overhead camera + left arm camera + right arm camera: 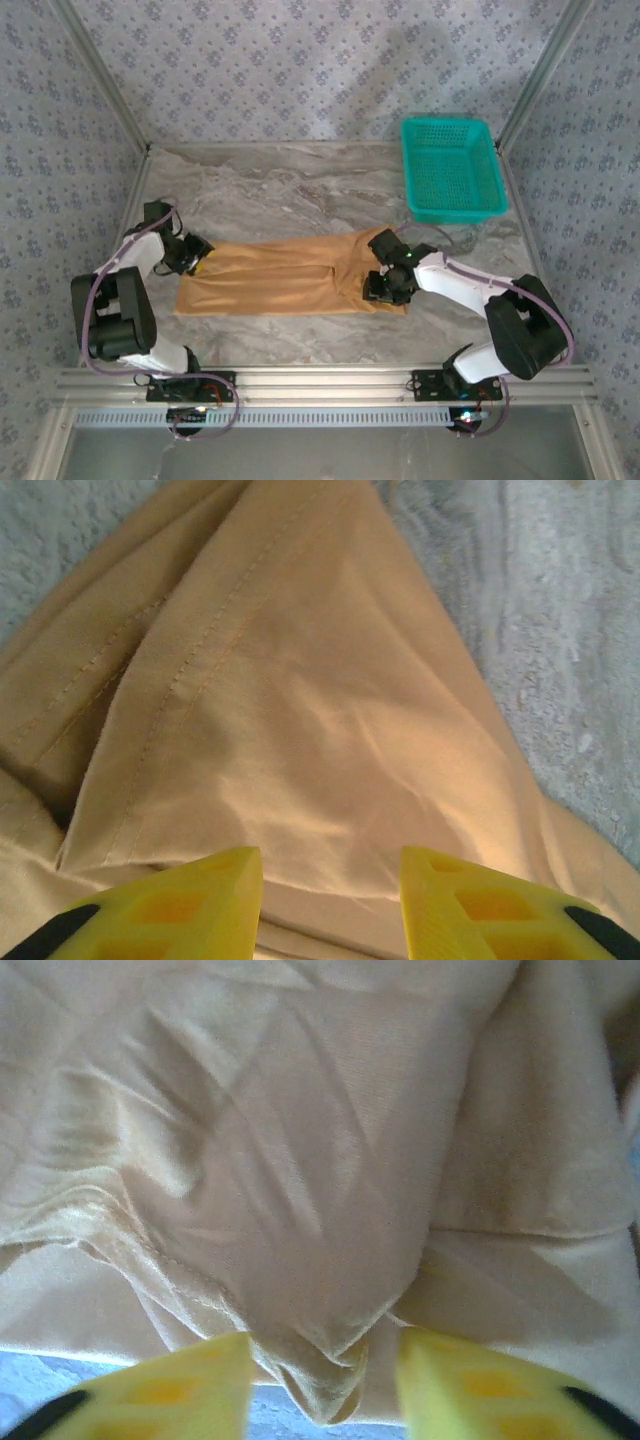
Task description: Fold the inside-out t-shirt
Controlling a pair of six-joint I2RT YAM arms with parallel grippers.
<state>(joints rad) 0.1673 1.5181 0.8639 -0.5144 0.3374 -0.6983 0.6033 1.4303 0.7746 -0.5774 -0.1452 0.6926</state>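
Top external view: the inside-out t-shirt (290,278) lies flattened as a long tan-orange band across the near middle of the desk (280,190), with one arm at each end.
Shirt surface: a lengthwise crease runs through the middle, and the right end is more rumpled than the left.
Left hand (193,256): sits at the shirt's left end, over its edge.
Left wrist view: the yellow fingers (190,900) stand apart, open above the cloth. Stitched hems and an overlapping layer of shirt lie below, and grey marbled desk shows at upper right.
Right hand (388,283): sits on the shirt's right end, near the front corner.
Right wrist view: the fingers (470,1380) stand apart, open. A bunched fold of cloth sits in the gap without filling it.
Teal basket (452,212): stands at the far right of the desk, apart from the shirt.
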